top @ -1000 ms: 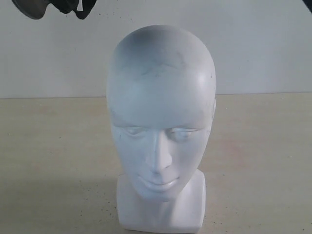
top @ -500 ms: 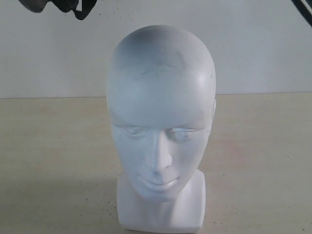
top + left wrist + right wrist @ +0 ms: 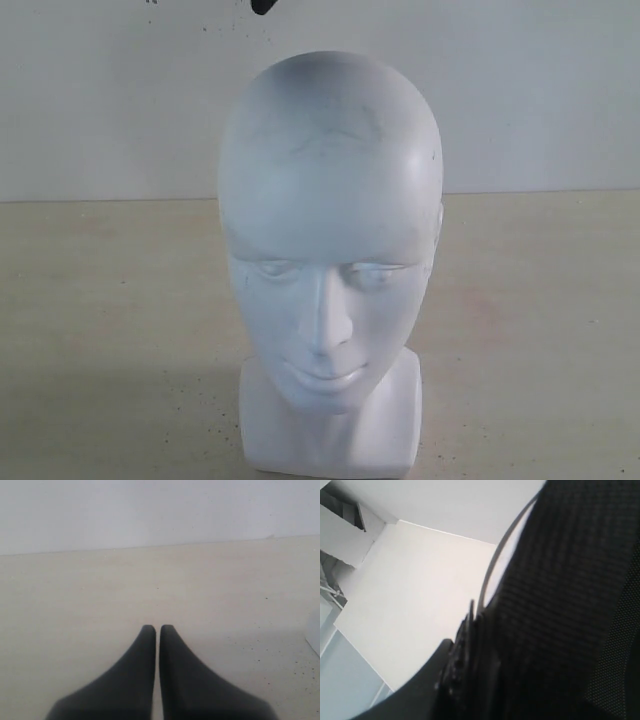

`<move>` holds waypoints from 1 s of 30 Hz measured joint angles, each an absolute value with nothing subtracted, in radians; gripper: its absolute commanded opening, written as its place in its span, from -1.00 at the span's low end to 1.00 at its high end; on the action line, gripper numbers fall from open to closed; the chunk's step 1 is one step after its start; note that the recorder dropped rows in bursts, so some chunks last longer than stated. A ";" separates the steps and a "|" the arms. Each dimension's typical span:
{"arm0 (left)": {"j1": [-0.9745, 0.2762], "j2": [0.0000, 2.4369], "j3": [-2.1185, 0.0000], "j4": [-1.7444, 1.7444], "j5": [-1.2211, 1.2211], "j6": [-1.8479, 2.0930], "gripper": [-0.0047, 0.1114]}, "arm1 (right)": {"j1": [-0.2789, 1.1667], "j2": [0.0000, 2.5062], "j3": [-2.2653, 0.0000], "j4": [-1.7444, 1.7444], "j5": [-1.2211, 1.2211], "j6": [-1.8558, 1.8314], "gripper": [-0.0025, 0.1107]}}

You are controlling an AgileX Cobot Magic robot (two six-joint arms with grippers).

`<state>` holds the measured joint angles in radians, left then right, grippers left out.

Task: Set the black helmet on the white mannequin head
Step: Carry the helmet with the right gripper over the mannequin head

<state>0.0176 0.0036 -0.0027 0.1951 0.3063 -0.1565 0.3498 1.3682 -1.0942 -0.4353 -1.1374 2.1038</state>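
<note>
The white mannequin head [image 3: 330, 230] stands upright on its squarish neck base in the middle of the exterior view, bare on top and facing the camera. Of the black helmet only a small black tip [image 3: 262, 5] shows at the top edge, above and left of the crown. In the right wrist view the helmet's black mesh lining [image 3: 560, 605] fills most of the picture. My right gripper [image 3: 465, 637] is shut on its rim, with one finger [image 3: 420, 685] showing outside. My left gripper [image 3: 157, 628] is shut and empty, well above the table.
The beige tabletop [image 3: 110, 300] runs back to a plain white wall [image 3: 540, 90]. A white corner [image 3: 315, 635] shows at the edge of the left wrist view, near the left gripper. The right wrist view looks at white panels and a shelf [image 3: 345, 525].
In the exterior view the helmet's dark parts at the top left have gone up and to the right, nearly out of frame. The mannequin head has not moved.
</note>
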 measured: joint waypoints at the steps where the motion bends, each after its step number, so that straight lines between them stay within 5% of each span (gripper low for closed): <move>1: 0.018 0.004 -0.003 0.195 0.306 -0.156 -0.84 | 0.341 1.368 -1.094 -0.438 -1.137 2.104 -0.96; 30: 0.018 0.004 -0.003 0.195 0.306 -0.156 -0.84 | 0.440 1.470 -1.154 -0.518 -1.139 2.072 -0.96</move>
<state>0.0176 0.0036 -0.0027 0.1951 0.3063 -0.1565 0.4399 1.4696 -1.1544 -0.5184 -1.1390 2.0721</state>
